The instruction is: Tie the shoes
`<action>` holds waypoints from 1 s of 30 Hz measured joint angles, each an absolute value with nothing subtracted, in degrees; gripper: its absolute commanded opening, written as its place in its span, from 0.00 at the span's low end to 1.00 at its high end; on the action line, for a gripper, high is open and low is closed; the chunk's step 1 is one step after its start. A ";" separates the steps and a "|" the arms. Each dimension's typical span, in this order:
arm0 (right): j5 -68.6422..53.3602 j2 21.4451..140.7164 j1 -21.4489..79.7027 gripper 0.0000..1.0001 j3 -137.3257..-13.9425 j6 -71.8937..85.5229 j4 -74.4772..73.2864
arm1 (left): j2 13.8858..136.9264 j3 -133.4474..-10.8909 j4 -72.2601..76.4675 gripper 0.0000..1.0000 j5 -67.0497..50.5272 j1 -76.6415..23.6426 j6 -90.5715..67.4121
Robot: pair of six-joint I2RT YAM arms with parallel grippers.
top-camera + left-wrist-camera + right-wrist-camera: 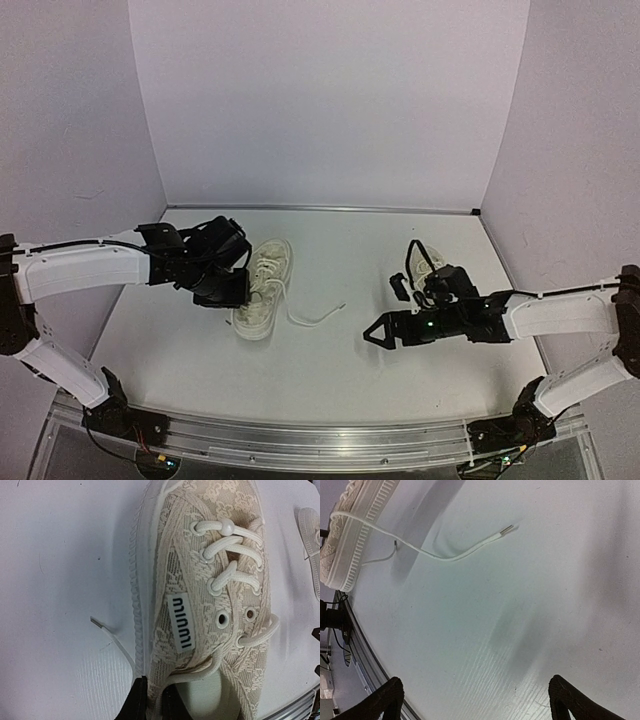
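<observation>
The left shoe [265, 287] lay on the tabletop [330, 385] left of centre. Its long axis ran near to far, with the toe toward the back wall [320, 100] and tipped slightly right, and the heel toward the near rail [320, 440]. In the left wrist view its laced upper faced up. The left end effector [238, 298] was nearly closed, pinching the shoe's left side wall beside the opening, one finger [137, 700] outside and the other inside.

One lace [318, 317] trailed from this shoe rightward across bare tabletop, its tipped end lying free. A second lace end [100, 627] lay just off the shoe's left side.

The right shoe [418, 262] lay well apart, right of centre, and also roughly near to far. The right arm partly hid it, so its toe direction could not be told.

The right end effector [378, 332] pointed left over bare tabletop between the shoes, fingers spread wide and holding nothing. It was near the lace tip but apart from it.

Walls closed the far, left and right edges. Open tabletop lay between the shoes and along the rail.
</observation>
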State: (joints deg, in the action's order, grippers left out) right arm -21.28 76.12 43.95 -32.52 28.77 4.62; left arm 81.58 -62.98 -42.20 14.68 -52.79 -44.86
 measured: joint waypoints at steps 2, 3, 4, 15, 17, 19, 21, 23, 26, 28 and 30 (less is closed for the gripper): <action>-20.86 78.43 45.14 0.96 -34.07 28.46 4.91 | 81.36 -62.98 -42.51 0.00 14.18 -52.11 -44.25; -20.54 79.93 45.96 0.96 -35.14 28.25 5.07 | 81.25 -62.98 -42.64 0.00 13.83 -51.71 -43.83; -20.06 81.59 46.78 0.95 -36.44 27.96 5.28 | 81.21 -62.98 -42.67 0.00 13.53 -51.43 -43.60; -15.70 98.28 53.50 0.94 -50.32 24.08 7.03 | 80.59 -62.85 -43.29 0.00 11.11 -49.55 -41.98; -15.34 100.91 54.21 0.94 -52.43 23.52 7.39 | 80.23 -62.85 -43.54 0.00 10.73 -48.59 -41.79; -14.78 103.34 54.96 0.94 -54.34 22.89 7.57 | 80.15 -62.85 -43.61 0.00 10.63 -47.82 -41.53; -14.46 105.25 55.56 0.93 -55.78 22.34 7.66 | 80.14 -62.85 -43.79 0.00 10.55 -47.51 -41.18; -14.20 106.53 55.94 0.92 -56.87 21.81 7.64 | 80.14 -62.85 -44.08 0.00 10.32 -47.51 -40.62; -13.72 107.80 56.36 0.91 -58.63 20.85 7.37 | 80.14 -62.85 -44.12 0.00 9.86 -47.53 -40.29; -12.75 108.96 56.72 0.90 -60.68 19.97 6.81 | 80.14 -62.85 -44.02 0.00 9.43 -47.51 -40.27; -11.41 110.29 57.03 0.89 -62.97 18.91 6.01 | 80.14 -62.85 -43.99 0.00 9.07 -47.51 -40.27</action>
State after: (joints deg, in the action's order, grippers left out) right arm -11.41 110.29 57.03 -62.97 18.91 6.01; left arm 80.14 -62.85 -43.99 9.07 -47.51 -40.27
